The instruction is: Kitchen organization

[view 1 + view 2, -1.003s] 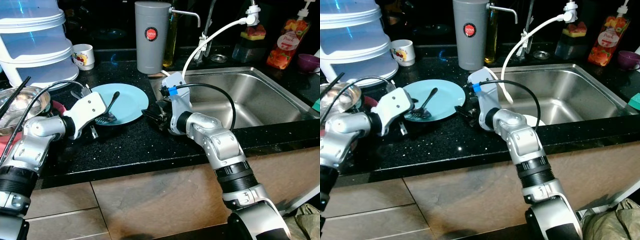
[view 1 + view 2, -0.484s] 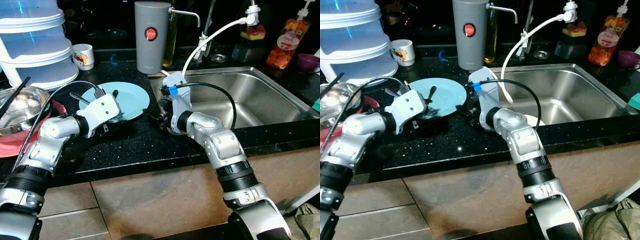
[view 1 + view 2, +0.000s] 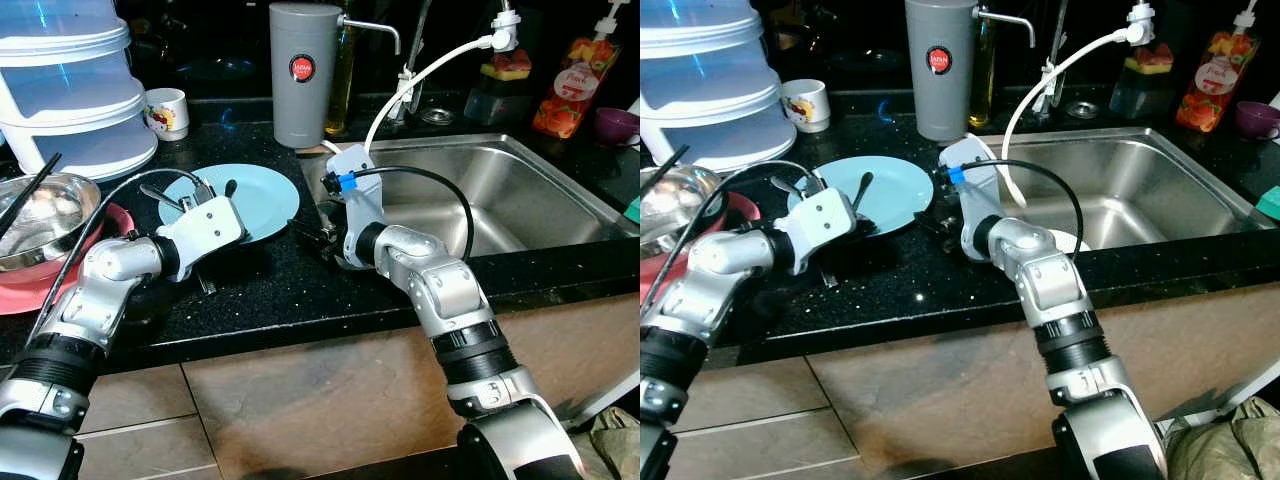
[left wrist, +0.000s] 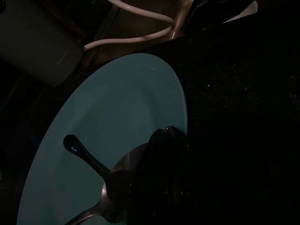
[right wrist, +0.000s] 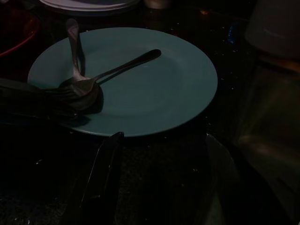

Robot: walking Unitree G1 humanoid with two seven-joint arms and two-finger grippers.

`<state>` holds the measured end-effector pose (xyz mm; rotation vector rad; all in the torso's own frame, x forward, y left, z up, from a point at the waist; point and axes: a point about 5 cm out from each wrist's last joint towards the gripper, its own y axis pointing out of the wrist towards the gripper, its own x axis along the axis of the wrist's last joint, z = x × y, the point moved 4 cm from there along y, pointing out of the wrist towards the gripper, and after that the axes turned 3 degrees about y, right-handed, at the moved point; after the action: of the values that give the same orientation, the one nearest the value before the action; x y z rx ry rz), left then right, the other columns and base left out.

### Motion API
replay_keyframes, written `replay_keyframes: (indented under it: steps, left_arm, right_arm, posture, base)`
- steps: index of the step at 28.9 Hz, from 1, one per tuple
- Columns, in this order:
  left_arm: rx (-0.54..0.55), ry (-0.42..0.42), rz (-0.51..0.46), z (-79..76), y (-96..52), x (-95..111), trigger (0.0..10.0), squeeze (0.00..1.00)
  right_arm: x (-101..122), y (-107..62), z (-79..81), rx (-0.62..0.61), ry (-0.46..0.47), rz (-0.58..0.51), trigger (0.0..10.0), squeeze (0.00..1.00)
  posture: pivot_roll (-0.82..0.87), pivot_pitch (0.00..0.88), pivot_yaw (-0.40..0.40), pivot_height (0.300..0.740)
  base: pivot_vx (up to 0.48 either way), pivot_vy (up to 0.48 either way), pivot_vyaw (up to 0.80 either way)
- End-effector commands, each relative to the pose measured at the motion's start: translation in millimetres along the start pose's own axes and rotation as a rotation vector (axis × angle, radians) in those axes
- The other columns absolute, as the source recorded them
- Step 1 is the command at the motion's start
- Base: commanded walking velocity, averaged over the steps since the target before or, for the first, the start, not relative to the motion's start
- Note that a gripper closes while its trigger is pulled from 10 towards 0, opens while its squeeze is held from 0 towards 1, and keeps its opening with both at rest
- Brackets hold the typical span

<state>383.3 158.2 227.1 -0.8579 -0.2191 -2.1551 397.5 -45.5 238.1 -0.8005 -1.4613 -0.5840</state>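
Centre-left of the head views, the turquoise plate lies on the black counter, carrying a fork and spoon. The left gripper sits at its rim, jaws seemingly together. The right gripper hovers beside it, jaws apart.

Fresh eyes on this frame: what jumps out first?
The light blue plate on the black counter, with a fork and spoon lying on it, draws the eye first. The left gripper sits at the plate's near left edge by the cutlery, and the right gripper hovers just above the counter at its right edge, beside the steel sink. A tall grey jug stands behind the plate.
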Motion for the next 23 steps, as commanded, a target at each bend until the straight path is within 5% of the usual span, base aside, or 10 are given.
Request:
replay_keyframes:
  steps: [1, 4, 5, 6, 15, 23]
  left_arm:
    - [-0.015, -0.003, 0.005, -5.9, 0.5, -2, 0.0, 0.00]
    - [0.001, 0.007, 0.007, -4.0, 0.9, -2, 0.0, 0.00]
    - [0.021, 0.014, 0.011, -1.3, 1.4, -3, 10.0, 0.00]
    - [0.044, 0.021, 0.009, 2.1, 2.0, -3, 10.0, 1.00]
    - [0.071, -0.053, -0.033, 7.2, 4.1, 4, 10.0, 1.00]
    - [0.006, -0.125, -0.008, -6.4, 5.0, -3, 10.0, 1.00]
  right_arm:
    - [1, 0.3, -1.8, -0.008, -0.011, 0.012, 10.0, 0.00]
    - [1, 0.2, -2.1, -0.009, -0.011, 0.011, 10.0, 0.00]
    - [1, 0.1, -2.3, -0.009, -0.011, 0.011, 10.0, 0.00]
    - [2, 0.2, -2.4, -0.009, -0.010, 0.009, 10.0, 0.00]
    - [2, -0.4, -2.0, -0.008, -0.007, 0.006, 10.0, 0.00]
    - [1, -0.3, -0.5, -0.005, -0.006, 0.009, 10.0, 0.00]
  posture:
    - [0.05, 0.066, -0.019, 0.740]
    - [0.05, 0.066, -0.019, 0.740]
    - [0.05, 0.066, -0.019, 0.740]
    - [0.06, 0.068, -0.021, 0.740]
    - [0.05, 0.069, -0.016, 0.740]
    - [0.05, 0.071, -0.014, 0.740]
  base:
    - [0.000, 0.000, 0.00]
    - [0.000, 0.000, 0.00]
    - [0.000, 0.000, 0.00]
    - [0.000, 0.000, 0.00]
    - [0.000, 0.000, 0.00]
    - [0.000, 0.000, 0.00]
